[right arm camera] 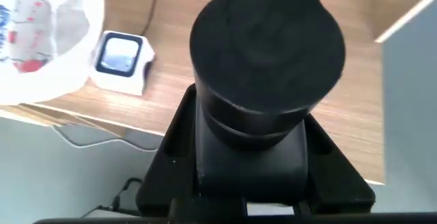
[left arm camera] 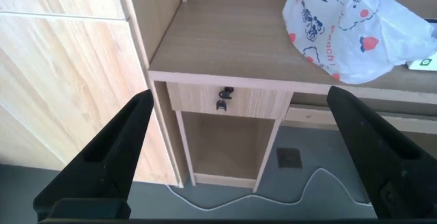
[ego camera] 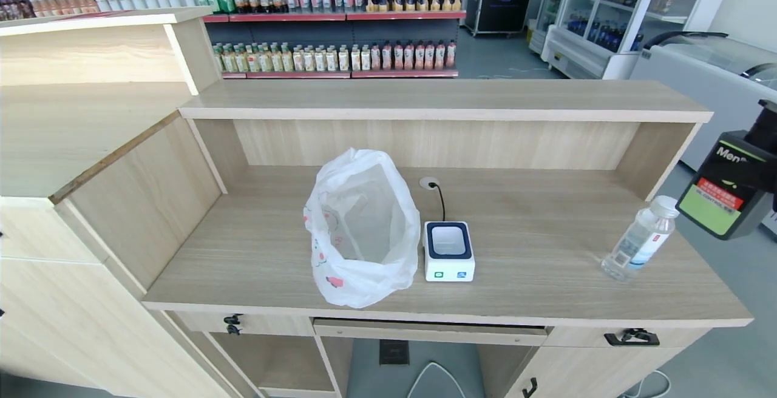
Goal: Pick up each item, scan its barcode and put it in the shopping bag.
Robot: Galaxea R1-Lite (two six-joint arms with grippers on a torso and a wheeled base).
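Open counter [ego camera: 534, 246] separates scanner [ego camera: 448, 250] from bottle [ego camera: 640, 239]; the bag [ego camera: 362, 225] stands just beside the scanner's left.

Wooden counter [ego camera: 546, 234] fronts drink shelves [ego camera: 340, 17] and a glass-doored fridge [ego camera: 607, 10].
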